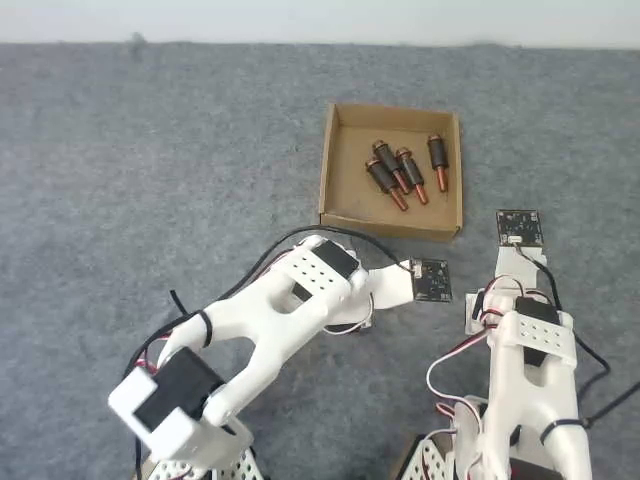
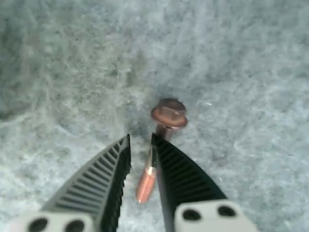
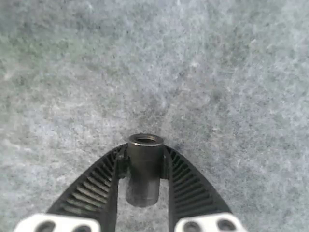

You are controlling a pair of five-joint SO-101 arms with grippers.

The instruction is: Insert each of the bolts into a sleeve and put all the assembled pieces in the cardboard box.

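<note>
1. Four assembled pieces (image 1: 402,168) lie in the box (image 1: 327,165), so I judge this to be the fifth pairing, with only the sleeve gripped and the two not yet joined.
2. The left claw (image 2: 141,139) is nearly closed, but not yet holding the bolt (image 2: 168,116), whose shank passes under the right-hand finger. The flanged head sticks out past the fingertips and the pointed end runs back between the jaws.
3. The right claw (image 3: 145,150) is closed on the sleeve (image 3: 144,176), gripping its sides. The open bore points away from the wrist, out past the fingertips.
4. The next move needs the left claw to get around the bolt and close on it, before the two claws are brought together with the bolt's point lined up on the bore (the point sits back inside the jaws, so a turn of the wrist looks likely). The sleeve must be held steady while the shank slides in, and then the piece goes over the box's near wall.
5. I cannot tell whether the sleeve is lifted or resting on the surface.
6. The table is covered in grey carpet (image 1: 150,150). The box sits towards its far edge, right of the middle, and both arms rise from the near edge.
7. A pale wall (image 1: 300,18) runs behind the far edge.
</note>
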